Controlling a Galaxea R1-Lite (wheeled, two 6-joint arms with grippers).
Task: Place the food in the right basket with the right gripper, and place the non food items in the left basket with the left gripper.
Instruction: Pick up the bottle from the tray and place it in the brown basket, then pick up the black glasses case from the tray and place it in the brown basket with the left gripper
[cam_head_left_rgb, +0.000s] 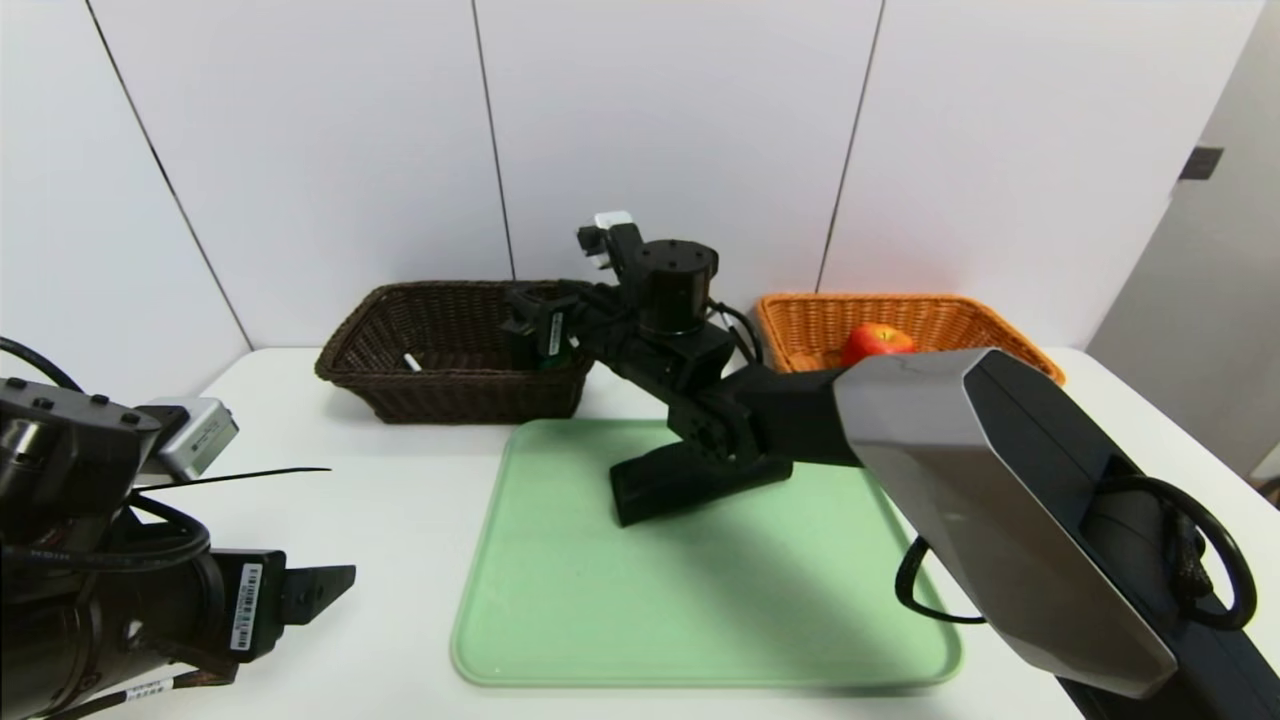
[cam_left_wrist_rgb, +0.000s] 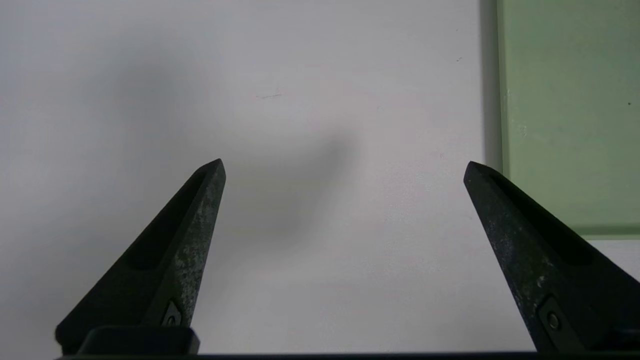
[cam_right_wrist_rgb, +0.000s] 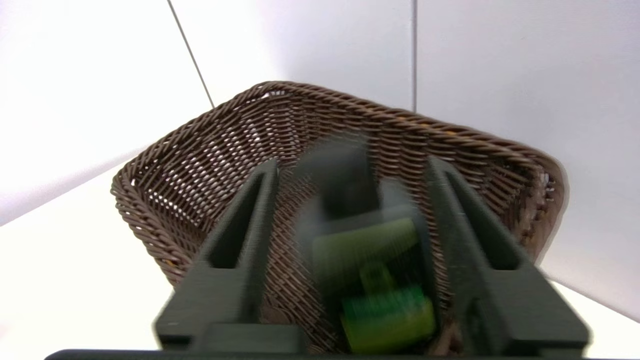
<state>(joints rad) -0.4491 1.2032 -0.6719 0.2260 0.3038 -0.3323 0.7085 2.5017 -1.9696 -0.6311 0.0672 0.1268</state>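
Note:
My right gripper (cam_head_left_rgb: 532, 318) reaches across over the near right corner of the dark brown left basket (cam_head_left_rgb: 370, 320). It is open (cam_right_wrist_rgb: 352, 161). A small black bottle (cam_right_wrist_rgb: 367, 260) with a green label shows blurred between the fingers with a gap on each side, over the basket's inside. A white pen (cam_head_left_rgb: 411, 362) lies in that basket. The red apple (cam_head_left_rgb: 877, 341) sits in the orange-tan right basket (cam_head_left_rgb: 960, 315). A black angled device (cam_head_left_rgb: 690, 482) lies on the green tray (cam_head_left_rgb: 600, 620), under my right arm. My left gripper (cam_head_left_rgb: 320, 585) is parked low at the front left, open (cam_left_wrist_rgb: 345, 165) over bare table.
Both baskets stand against the white back wall, the tray in front of them. My right forearm (cam_head_left_rgb: 980, 480) crosses above the tray's right half. The tray's edge (cam_left_wrist_rgb: 500, 125) lies just beside my left gripper.

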